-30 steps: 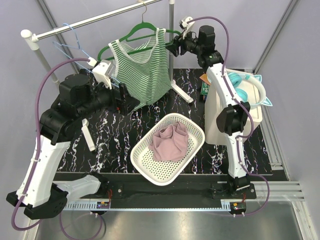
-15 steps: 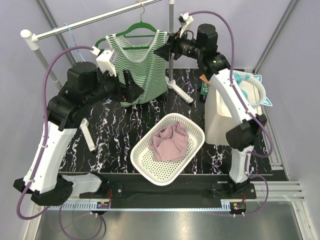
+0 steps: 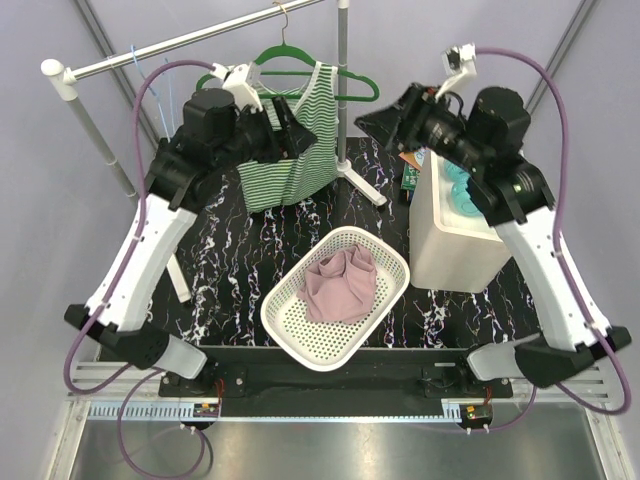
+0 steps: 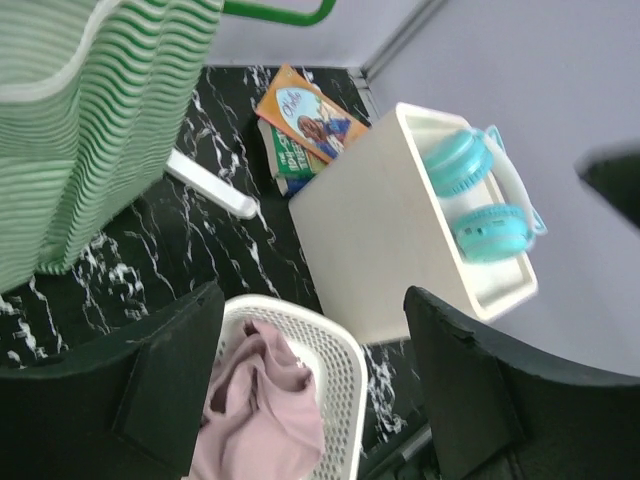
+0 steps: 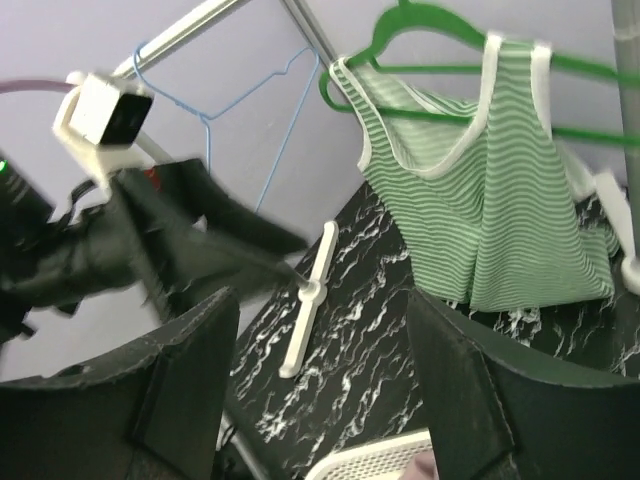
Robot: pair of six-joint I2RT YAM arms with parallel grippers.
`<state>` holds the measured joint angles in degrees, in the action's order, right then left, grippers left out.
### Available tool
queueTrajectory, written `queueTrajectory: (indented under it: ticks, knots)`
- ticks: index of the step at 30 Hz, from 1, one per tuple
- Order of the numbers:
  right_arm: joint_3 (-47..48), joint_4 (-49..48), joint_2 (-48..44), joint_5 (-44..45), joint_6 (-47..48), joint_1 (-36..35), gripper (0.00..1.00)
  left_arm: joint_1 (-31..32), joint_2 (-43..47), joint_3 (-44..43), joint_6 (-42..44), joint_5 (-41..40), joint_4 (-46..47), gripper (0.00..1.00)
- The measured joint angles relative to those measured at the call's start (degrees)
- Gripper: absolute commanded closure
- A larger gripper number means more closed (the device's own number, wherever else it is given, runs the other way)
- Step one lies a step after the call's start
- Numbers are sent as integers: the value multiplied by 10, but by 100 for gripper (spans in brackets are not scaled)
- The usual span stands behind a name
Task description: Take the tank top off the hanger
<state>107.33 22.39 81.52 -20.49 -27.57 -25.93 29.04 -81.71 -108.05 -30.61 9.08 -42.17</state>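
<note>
- The tank top [image 3: 298, 165] hangs by both straps on the green hanger [image 3: 345, 76]. A sideways tug could snag a strap on the hanger's upturned end and drag the hook off the rail [image 3: 190, 40] (it only rests there).
- The left gripper [image 3: 288, 120] is spread and empty, with the cloth just beside its left finger, not between.
- The right gripper [image 5: 320, 300], also spread and empty, faces the top from well apart.
</note>
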Motion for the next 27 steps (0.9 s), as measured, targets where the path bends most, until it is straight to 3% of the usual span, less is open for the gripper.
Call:
queueTrajectory:
  ticks: [6, 18, 27]
  knots:
    - [-94, 76, -107, 41, -30, 0, 22, 0, -86, -45, 41, -54, 69, 26]
    - [-95, 214, -219, 90, -20, 0, 19, 0, -217, -94, 211, -186, 229, 32]
    - [-91, 266, -241, 113, 8, 0, 16, -2, -299, -112, 257, -222, 294, 38]
